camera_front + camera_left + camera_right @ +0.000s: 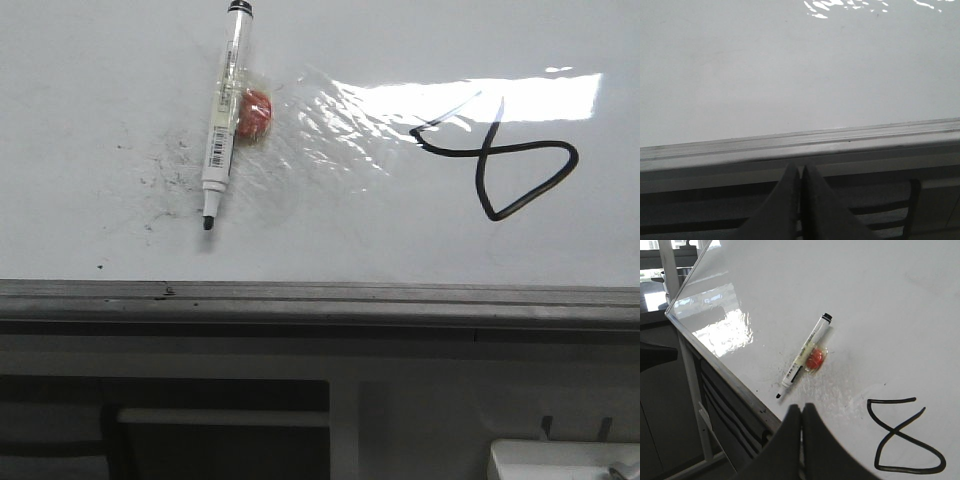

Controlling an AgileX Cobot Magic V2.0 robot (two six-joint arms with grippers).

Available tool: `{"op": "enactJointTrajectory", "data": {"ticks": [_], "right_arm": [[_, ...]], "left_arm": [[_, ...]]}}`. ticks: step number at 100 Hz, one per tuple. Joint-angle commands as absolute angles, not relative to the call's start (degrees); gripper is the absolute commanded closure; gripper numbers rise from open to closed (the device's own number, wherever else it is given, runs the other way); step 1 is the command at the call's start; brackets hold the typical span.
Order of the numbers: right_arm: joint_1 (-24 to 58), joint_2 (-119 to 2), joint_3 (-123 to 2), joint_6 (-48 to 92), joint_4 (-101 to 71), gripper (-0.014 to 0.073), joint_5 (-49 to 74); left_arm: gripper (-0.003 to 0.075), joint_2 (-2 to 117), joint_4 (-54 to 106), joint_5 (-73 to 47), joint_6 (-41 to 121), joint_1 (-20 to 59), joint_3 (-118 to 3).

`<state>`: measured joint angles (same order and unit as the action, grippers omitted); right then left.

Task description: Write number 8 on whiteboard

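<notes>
The 8 (500, 155) is drawn in black on the whiteboard (90, 60), lying sideways on its right part with one lopsided loop and an open tail. Left of it, across a wrinkled shiny film (330, 120), a marker (223, 120) lies uncapped, tip toward the grey rail (320, 293), with a red blob (254, 113) stuck beside its barrel. The left gripper (801, 172) hangs over the rail, fingers pressed together and holding nothing. The right gripper (801, 412) is likewise closed and empty, held back from the board.
</notes>
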<state>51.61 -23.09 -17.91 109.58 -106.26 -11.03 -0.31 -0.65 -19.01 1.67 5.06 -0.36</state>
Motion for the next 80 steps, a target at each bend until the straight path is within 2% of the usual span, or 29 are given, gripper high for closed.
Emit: {"op": "enactJointTrajectory", "data": {"ticks": [1,46,61,66,80], "right_arm": [[51.46,-23.34,-19.42,109.45,-106.54,0.0657,-9.21],[51.46,-23.34,-19.32,109.45,-106.54,0.0657,-9.41],[51.12,-23.45,-16.71,108.18,-98.26,0.0657,-17.20],[50.59,-23.45,-14.99,100.25,-91.27,0.0657,-18.83],[45.15,-23.71,-6.95,60.61,-54.64,0.0657,-20.85]], "left_arm": [[0.0741,-1.73,0.00,-16.46,1.01,5.26,1.88],[0.0741,-1.73,0.00,-16.37,1.01,5.26,1.88],[0.0741,-1.73,0.00,-16.37,1.01,5.26,1.88],[0.0741,-1.73,0.00,-16.37,1.01,5.26,1.88],[0.0741,-1.73,0.00,-16.37,1.01,5.26,1.88]]}}
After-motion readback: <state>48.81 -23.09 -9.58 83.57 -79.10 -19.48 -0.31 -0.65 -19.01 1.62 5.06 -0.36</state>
